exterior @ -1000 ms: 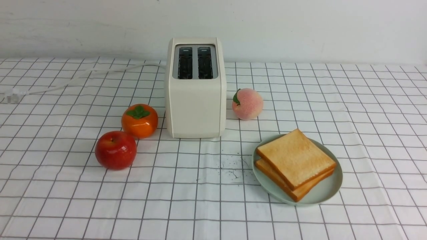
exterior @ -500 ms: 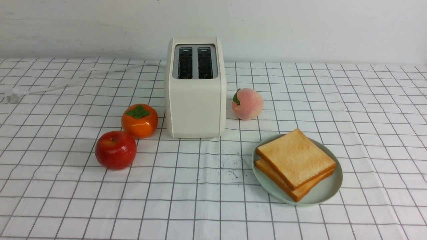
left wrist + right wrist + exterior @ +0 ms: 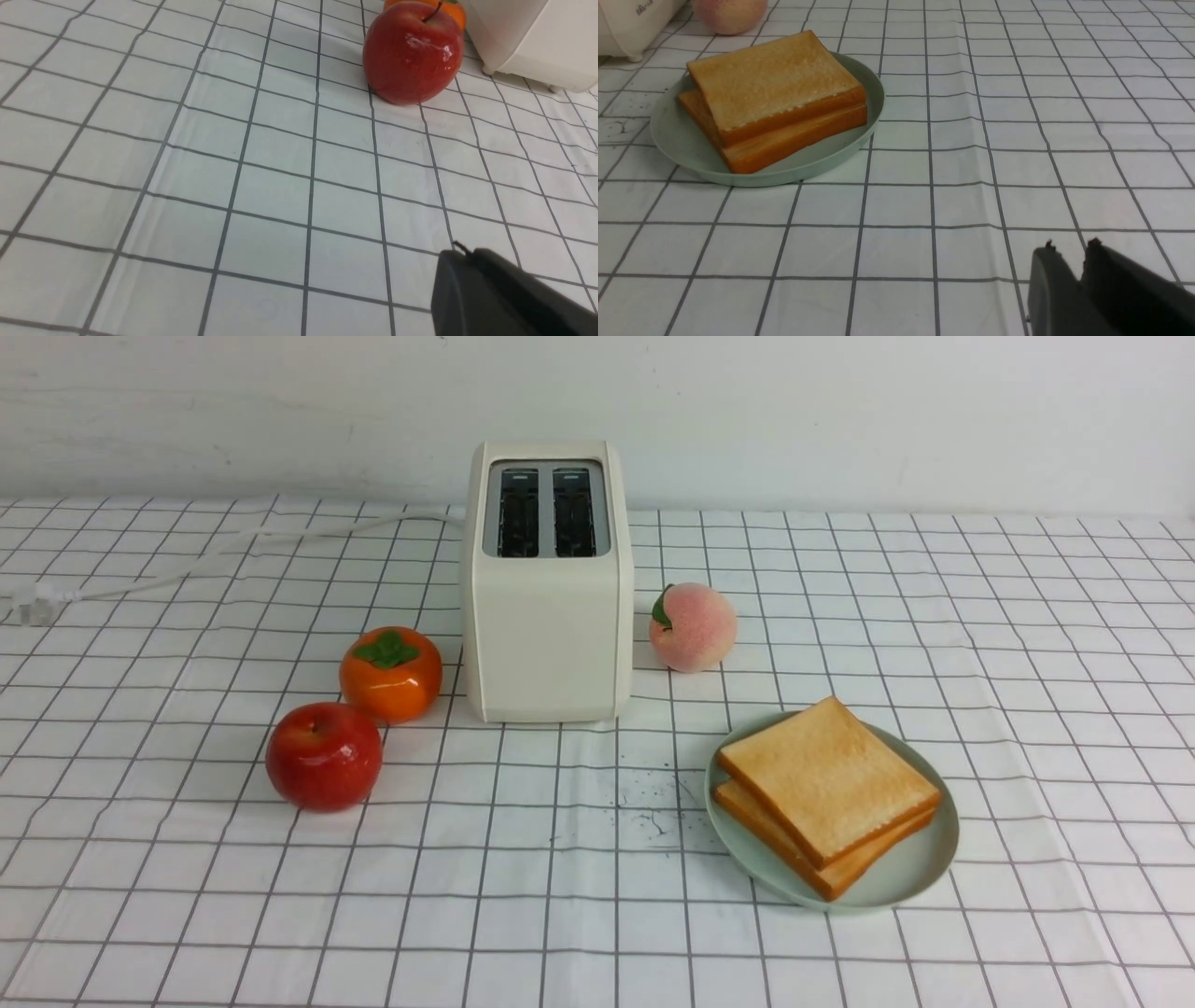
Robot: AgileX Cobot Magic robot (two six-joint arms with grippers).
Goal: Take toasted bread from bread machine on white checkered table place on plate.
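an apple [image 3: 324, 756] and persimmon [image 3: 391, 674] flank the bread machine [image 3: 547, 588], a peach [image 3: 693, 627] opposite; toasted bread [image 3: 826, 784] fills the plate [image 3: 910, 870]. the left pincer looks clenched, the right partly open; the lettering is unreadable.

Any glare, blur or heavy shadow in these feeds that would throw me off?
Front view: even light, sharp, soft shadows; apple shows small highlights. Left wrist view: white glare patch on the apple; the left hand is dark and featureless. Right wrist view: toast and plate sharp, no glare; the right hand is a dark shape.
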